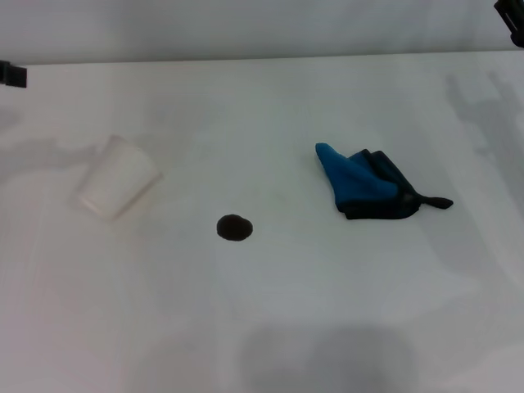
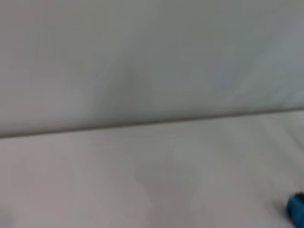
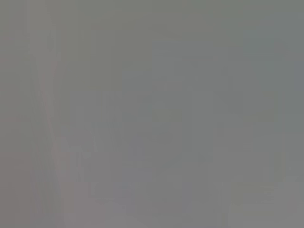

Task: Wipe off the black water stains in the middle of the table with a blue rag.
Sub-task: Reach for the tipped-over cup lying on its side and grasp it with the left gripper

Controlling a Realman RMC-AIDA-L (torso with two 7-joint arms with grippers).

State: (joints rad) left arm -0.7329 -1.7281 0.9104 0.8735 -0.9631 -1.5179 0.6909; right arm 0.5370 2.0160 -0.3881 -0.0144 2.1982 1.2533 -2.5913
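Note:
The black water stain (image 1: 234, 228) is one small round dark blot near the middle of the white table (image 1: 327, 311). The blue rag (image 1: 364, 184) lies crumpled to the stain's right, its dark edging and thin tail pointing right. A sliver of the rag also shows in the left wrist view (image 2: 297, 209). Only a dark bit of my left gripper (image 1: 11, 74) shows at the far left edge, well away from the stain. A dark bit of my right gripper (image 1: 512, 20) shows at the top right corner, far behind the rag. The right wrist view shows only plain grey.
A white paper cup (image 1: 117, 176) lies on its side to the left of the stain. The table's far edge meets a pale wall (image 1: 262, 29) at the back.

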